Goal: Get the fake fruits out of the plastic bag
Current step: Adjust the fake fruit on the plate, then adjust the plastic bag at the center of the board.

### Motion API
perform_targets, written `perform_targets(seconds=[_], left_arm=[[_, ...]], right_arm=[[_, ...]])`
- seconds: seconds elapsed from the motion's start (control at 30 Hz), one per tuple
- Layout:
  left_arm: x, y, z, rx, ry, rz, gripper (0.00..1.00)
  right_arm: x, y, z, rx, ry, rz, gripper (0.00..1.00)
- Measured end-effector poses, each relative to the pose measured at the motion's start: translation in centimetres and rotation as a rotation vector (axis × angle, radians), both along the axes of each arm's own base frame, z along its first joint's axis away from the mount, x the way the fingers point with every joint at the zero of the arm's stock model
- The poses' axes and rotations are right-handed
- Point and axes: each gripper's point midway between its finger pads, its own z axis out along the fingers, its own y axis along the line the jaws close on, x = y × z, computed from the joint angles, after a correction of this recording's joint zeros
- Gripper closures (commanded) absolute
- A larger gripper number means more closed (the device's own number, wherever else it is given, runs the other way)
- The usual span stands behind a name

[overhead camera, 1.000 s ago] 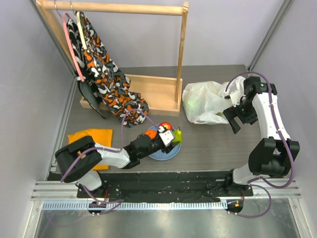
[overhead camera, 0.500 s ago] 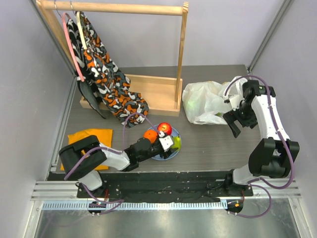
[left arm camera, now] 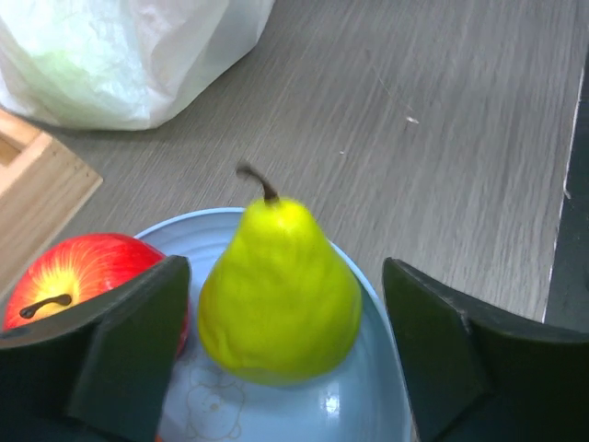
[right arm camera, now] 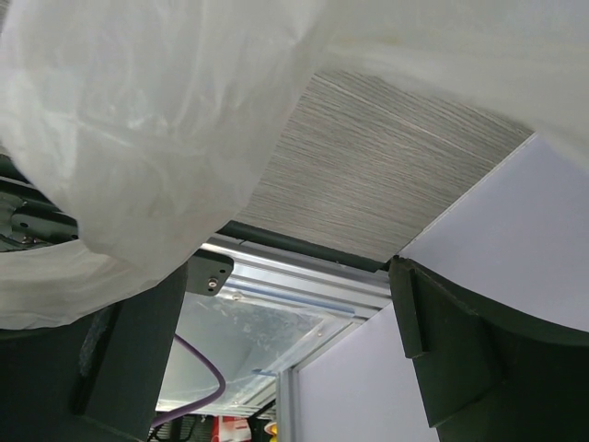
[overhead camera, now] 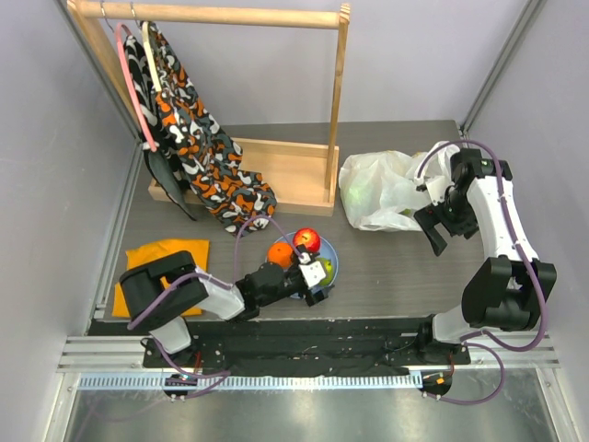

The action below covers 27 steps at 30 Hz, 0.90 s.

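- Right, my left gripper (left arm camera: 285, 272) sits low over the round light-blue plate (left arm camera: 373, 405). Its jaws are spread wide, one finger on either side of the glossy yellow-green plastic pear (left arm camera: 281, 304), and it grips nothing.
- The pear lies on the plate with its stem pointing away toward the bag. A strip of plate shows between it and one finger. The other finger is just beside it, and I cannot tell whether they touch.
- The glossy red plastic apple (left arm camera: 78, 272) is also on the plate, just beside the pear and partly hidden behind that nearer finger.
- From the top view, the round orange plastic fruit (overhead camera: 280, 251) sits at the plate's left edge, beside the apple.
- My right gripper (overhead camera: 435, 230) is fully open and empty, next to the right side of the crinkly white translucent plastic bag (overhead camera: 377, 189).
- In the right wrist view the bag's film fills the top and left, close over one finger. Nothing lies between the fingers, and I cannot tell whether the film touches that finger.
- The bag lies at the back right of the grey wood-grain desk (overhead camera: 386, 262), well apart from the plate.
- A pale green shape (overhead camera: 363, 189) shows through the film; I cannot tell which fruit it is.
- A folded orange cloth (overhead camera: 170, 250) lies at the desk's left side.
- A wooden rack (overhead camera: 276, 170) stands at the back, with a patterned garment (overhead camera: 198, 138) hanging from it.
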Motion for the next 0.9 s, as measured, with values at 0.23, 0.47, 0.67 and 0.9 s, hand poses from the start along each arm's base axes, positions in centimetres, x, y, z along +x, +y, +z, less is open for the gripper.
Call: perform_targets(seconds=[0.23,0.47,0.67,0.9], left_arm=[[-2.4,0.3,1.0,0.015,-0.069,-0.051,0.00],[-2.2,-1.6,8.4,-0.046,-0.082,-0.080,0.00],[-1.0,-4.9,22.4,-0.153,-0.044,-0.067,0.00],[0.0,-7.5,27.7,-0.103,0.061,-0.069,0.01]], right_arm=[[1.1,0.1,1.4,0.008,-0.052,0.003,0.01],[4.2,0.7,5.5,0.044,-0.217,0.021,0.00],[6.5,1.9,9.4,0.109,-0.362,0.045,0.00],[6.1,4.3,9.7,0.257,-0.387,0.065,0.01]])
